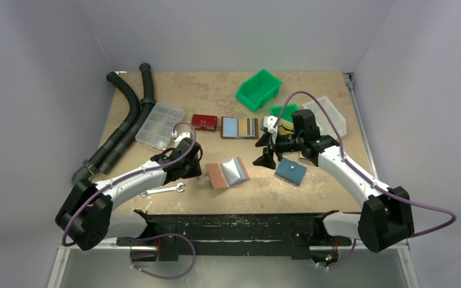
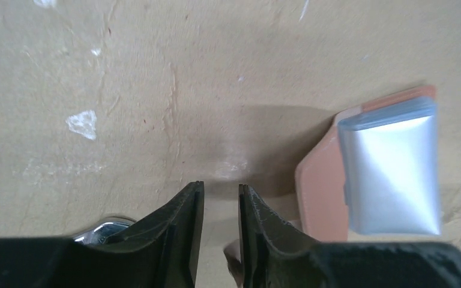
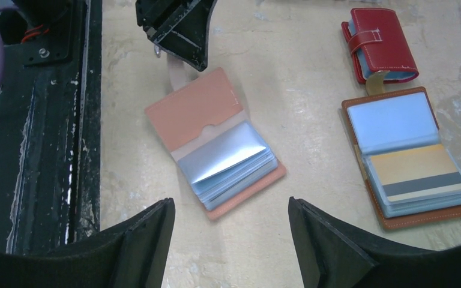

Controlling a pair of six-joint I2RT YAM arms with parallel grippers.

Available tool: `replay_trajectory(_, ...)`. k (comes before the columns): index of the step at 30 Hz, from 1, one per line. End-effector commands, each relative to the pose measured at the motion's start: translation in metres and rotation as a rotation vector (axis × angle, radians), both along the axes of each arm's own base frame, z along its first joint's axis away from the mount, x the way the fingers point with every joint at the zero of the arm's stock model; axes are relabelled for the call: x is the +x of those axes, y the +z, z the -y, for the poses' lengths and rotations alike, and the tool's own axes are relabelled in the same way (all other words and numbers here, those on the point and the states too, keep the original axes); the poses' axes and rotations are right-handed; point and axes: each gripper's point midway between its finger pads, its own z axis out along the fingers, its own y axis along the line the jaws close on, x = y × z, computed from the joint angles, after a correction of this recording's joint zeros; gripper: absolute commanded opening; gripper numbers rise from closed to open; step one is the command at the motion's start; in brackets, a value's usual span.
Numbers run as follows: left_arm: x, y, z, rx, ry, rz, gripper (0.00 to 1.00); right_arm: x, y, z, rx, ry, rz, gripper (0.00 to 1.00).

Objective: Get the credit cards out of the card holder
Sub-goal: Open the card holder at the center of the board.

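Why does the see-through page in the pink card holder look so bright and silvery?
Left wrist view: light bounces off the plastic page, making a whitish glare that hides what's inside. Right wrist view: the same page glares less, but looks silvery too. Top external view: it's only a small pale patch.

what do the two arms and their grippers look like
Both the left arm and right arm have white link shells, black joints and bases, and a purple cable looping alongside. The left gripper and right gripper have black, wedge-shaped fingers.
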Motion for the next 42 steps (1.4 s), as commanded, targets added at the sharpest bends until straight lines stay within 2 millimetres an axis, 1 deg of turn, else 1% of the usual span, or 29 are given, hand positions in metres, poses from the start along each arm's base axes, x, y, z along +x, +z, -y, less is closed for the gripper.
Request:
replay_trajectory(1, 0.025, 0.060, -0.005, 0.011, 0.008, 0.161, 0.34, 0.010, 0.004, -0.003, 0.032, -0.066, -0.008, 0.76)
replay_trajectory(3, 0.024, 0.080, -0.013, 0.020, 0.021, 0.202, 0.40, 0.013, 0.003, -0.004, 0.040, -0.095, -0.027, 0.71)
replay_trajectory(5, 0.019, 0.098, -0.019, 0.012, 0.016, 0.238, 0.45, 0.016, 0.000, -0.006, 0.041, -0.119, -0.044, 0.66)
replay_trajectory(7, 0.013, 0.114, -0.017, -0.033, -0.013, 0.275, 0.50, 0.015, -0.005, -0.010, 0.031, -0.118, -0.062, 0.62)
replay_trajectory(10, 0.003, 0.139, 0.004, -0.159, -0.135, 0.335, 0.56, 0.015, -0.013, -0.014, 0.013, -0.117, -0.086, 0.58)
replay_trajectory(13, -0.005, 0.171, 0.040, -0.357, -0.287, 0.412, 0.58, 0.017, -0.020, -0.018, -0.003, -0.134, -0.108, 0.53)
replay_trajectory(16, -0.013, 0.195, 0.079, -0.568, -0.420, 0.461, 0.58, 0.027, -0.027, -0.020, -0.013, -0.190, -0.146, 0.41)
replay_trajectory(18, -0.013, 0.196, 0.096, -0.672, -0.452, 0.456, 0.57, 0.034, -0.032, -0.021, -0.018, -0.231, -0.171, 0.29)
replay_trajectory(19, -0.013, 0.191, 0.103, -0.700, -0.461, 0.448, 0.57, 0.037, -0.034, -0.022, -0.019, -0.246, -0.185, 0.22)
replay_trajectory(20, -0.015, 0.185, 0.109, -0.709, -0.472, 0.436, 0.57, 0.039, -0.037, -0.022, -0.017, -0.255, -0.200, 0.16)
replay_trajectory(22, -0.017, 0.176, 0.119, -0.675, -0.501, 0.431, 0.57, 0.039, -0.041, -0.025, -0.008, -0.265, -0.231, 0.08)
replay_trajectory(25, -0.022, 0.169, 0.131, -0.587, -0.533, 0.449, 0.57, 0.034, -0.052, -0.036, -0.012, -0.257, -0.267, 0.00)
replay_trajectory(27, -0.025, 0.165, 0.131, -0.560, -0.535, 0.472, 0.57, 0.022, -0.060, -0.055, -0.044, -0.214, -0.271, 0.00)
replay_trajectory(28, -0.025, 0.164, 0.128, -0.559, -0.524, 0.486, 0.57, 0.017, -0.063, -0.063, -0.056, -0.195, -0.275, 0.00)
replay_trajectory(32, -0.030, 0.162, 0.109, -0.565, -0.465, 0.533, 0.57, -0.003, -0.072, -0.089, -0.099, -0.122, -0.302, 0.00)
replay_trajectory(34, -0.036, 0.161, 0.103, -0.586, -0.454, 0.534, 0.57, -0.011, -0.070, -0.100, -0.107, -0.081, -0.299, 0.00)
replay_trajectory(37, -0.047, 0.160, 0.098, -0.625, -0.454, 0.526, 0.57, -0.028, -0.053, -0.122, -0.077, 0.013, -0.295, 0.00)
replay_trajectory(38, -0.051, 0.161, 0.097, -0.639, -0.459, 0.524, 0.57, -0.031, -0.051, -0.129, -0.076, 0.025, -0.292, 0.00)
replay_trajectory(40, -0.057, 0.162, 0.097, -0.666, -0.472, 0.523, 0.57, -0.037, -0.054, -0.145, -0.087, 0.031, -0.303, 0.00)
replay_trajectory(42, -0.059, 0.161, 0.098, -0.678, -0.481, 0.515, 0.57, -0.038, -0.066, -0.159, -0.111, 0.028, -0.368, 0.00)
